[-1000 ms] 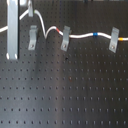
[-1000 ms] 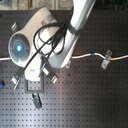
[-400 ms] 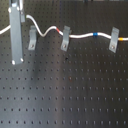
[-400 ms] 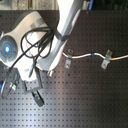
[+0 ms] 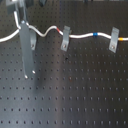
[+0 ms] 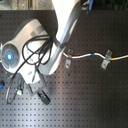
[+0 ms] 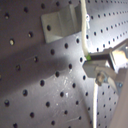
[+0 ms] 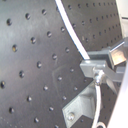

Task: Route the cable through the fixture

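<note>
Currently | cable [image 5: 82,36] already seated in middle and right clips in the first exterior view | left fixture [image 7: 59,22] apparently unthreaded | tool [image 7: 100,62] clenched on cable beside it | last clip remains

So there's a black perforated table [image 5: 75,95] with a white cable [image 5: 80,36] snaking across the top. It runs past two small grey clips: one in the middle [image 5: 65,42] by a red band, one towards the first exterior view's right [image 5: 114,41] near a yellow band. The long grey tool [image 5: 27,50] hangs down on the first exterior view's left, right at the cable.
</note>
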